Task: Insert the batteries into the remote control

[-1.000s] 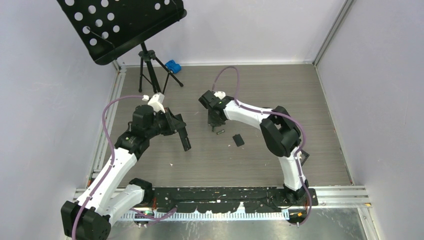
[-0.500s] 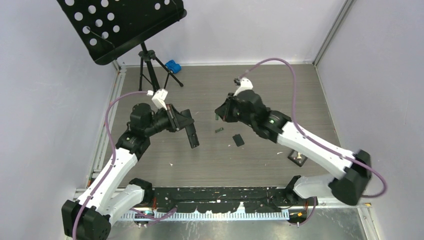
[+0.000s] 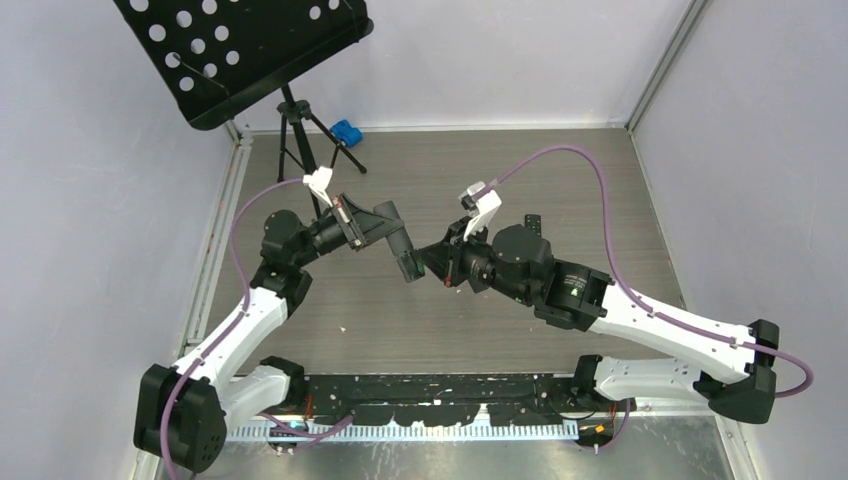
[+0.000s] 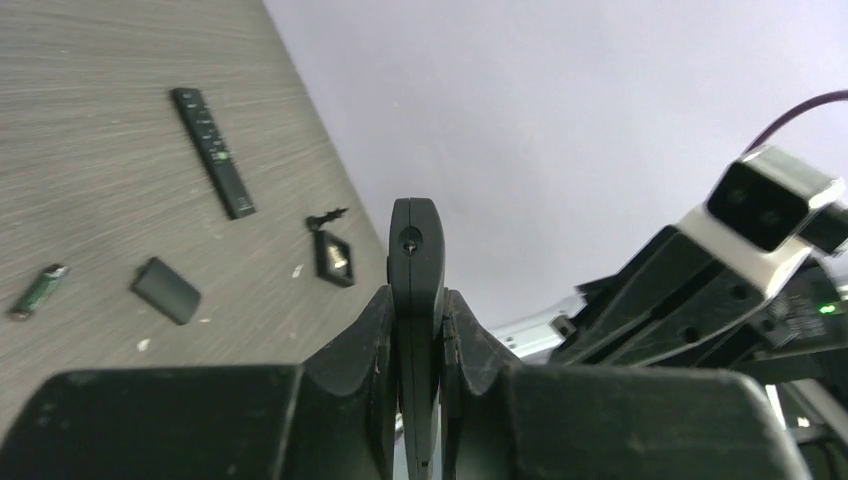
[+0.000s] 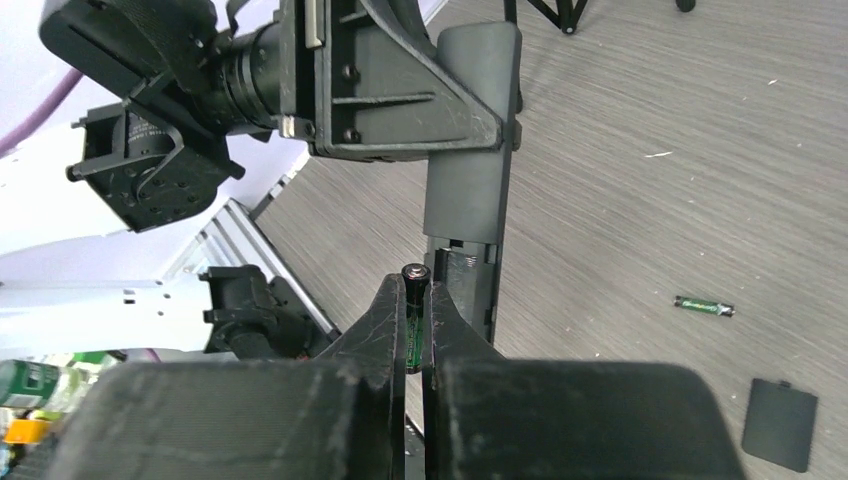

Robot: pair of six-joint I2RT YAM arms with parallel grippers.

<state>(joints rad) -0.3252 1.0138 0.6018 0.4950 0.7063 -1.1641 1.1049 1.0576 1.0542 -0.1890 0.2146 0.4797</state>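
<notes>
The left pincer point(image 4: 416, 305) grips the remote control point(image 5: 470, 150) aloft, its open battery bay point(image 5: 468, 275) facing the right pincer point(image 5: 414, 308). That one is closed on a dark green battery point(image 5: 414, 285), tip just beside the bay; another green battery point(image 5: 703, 306) lies on the desk point(image 5: 620, 150).

Green battery point(image 5: 414, 312) upright beside raised open-backed remote point(image 5: 470, 190)

I am looking into a robotics lab cell, not a lived-in room. Bare pale walls point(image 3: 500, 60) box in a wood-grain table point(image 3: 560, 180). Aluminium framing rails point(image 3: 662, 62) run up the far right corner. A perforated black stand point(image 3: 240, 50) on a tripod sits far left.
</notes>
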